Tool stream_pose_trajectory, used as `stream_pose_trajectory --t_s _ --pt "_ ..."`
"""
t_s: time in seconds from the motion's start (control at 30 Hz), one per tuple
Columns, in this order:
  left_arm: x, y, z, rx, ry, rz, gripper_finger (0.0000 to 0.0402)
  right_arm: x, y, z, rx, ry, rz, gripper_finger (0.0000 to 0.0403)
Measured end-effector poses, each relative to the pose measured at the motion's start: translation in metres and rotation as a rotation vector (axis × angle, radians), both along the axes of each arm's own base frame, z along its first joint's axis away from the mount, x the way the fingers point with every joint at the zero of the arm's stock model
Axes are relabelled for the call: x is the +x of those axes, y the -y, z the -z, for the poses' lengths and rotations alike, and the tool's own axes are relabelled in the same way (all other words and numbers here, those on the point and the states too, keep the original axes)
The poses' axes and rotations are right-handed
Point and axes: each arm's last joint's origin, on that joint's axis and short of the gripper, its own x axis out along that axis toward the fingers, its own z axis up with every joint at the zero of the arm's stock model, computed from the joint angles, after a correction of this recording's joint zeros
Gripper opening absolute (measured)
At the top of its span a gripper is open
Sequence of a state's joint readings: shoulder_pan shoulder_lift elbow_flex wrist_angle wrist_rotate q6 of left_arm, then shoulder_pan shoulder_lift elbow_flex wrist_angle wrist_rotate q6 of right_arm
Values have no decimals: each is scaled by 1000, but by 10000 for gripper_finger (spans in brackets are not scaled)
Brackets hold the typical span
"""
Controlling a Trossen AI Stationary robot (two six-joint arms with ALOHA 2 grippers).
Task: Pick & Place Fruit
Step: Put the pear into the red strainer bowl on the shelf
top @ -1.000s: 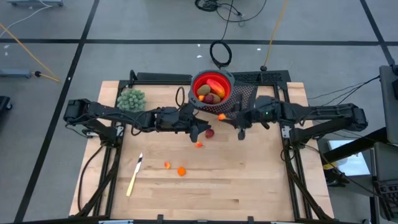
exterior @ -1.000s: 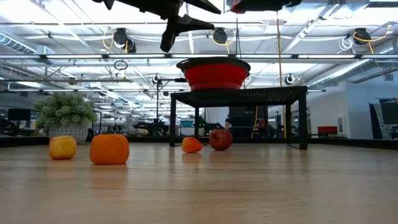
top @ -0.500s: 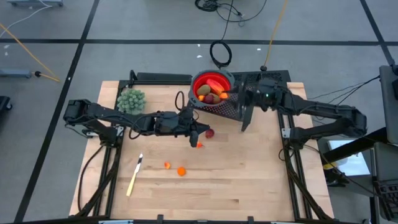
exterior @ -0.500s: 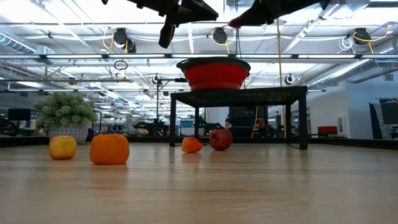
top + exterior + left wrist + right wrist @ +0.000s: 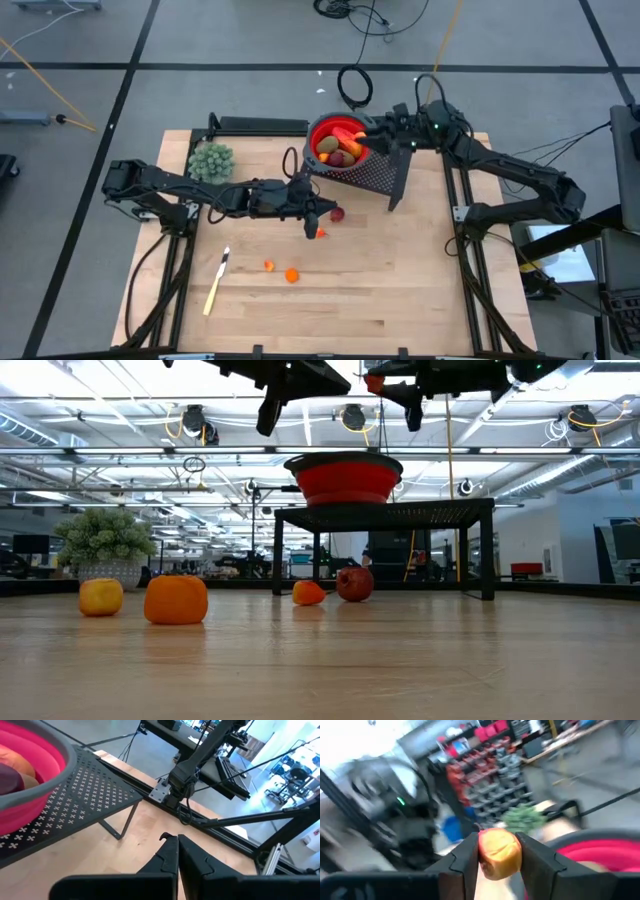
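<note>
- The right gripper point(image 5: 499, 851) has its two fingers squeezed on a small orange fruit piece point(image 5: 500, 852). The piece sits right between the fingertips so it will not fall.
- It hangs over the red bowl point(image 5: 318, 132), likely so the piece can drop in with the other fruit point(image 5: 338, 147).
- The left gripper point(image 5: 177, 851) has its fingers pressed together with nothing between them. It hangs above the wooden table point(image 5: 400, 290).
- A dark red ball point(image 5: 338, 213) and a tiny orange bit point(image 5: 320, 233) lie just beside those fingers, below them. Two more orange bits point(image 5: 291, 275) lie farther off.
</note>
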State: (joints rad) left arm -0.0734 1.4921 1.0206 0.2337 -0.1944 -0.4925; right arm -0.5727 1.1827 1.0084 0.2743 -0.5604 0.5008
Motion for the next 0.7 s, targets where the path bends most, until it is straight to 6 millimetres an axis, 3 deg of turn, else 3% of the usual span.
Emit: stream_pose_trajectory --t_s 0.13,0.37,0.57,0.7 --pt "0 0 1 30 -12 7 9 2 9 -2 217 54 -139 114" --pt "-1 -1 3 48 -42 11 7 13 18 -5 383 161 -277 114" --pt "-2 -1 7 58 -78 14 2 25 26 9 401 138 -264 114" --pt "-3 -1 9 80 -111 30 6 29 30 17 277 124 -242 114"
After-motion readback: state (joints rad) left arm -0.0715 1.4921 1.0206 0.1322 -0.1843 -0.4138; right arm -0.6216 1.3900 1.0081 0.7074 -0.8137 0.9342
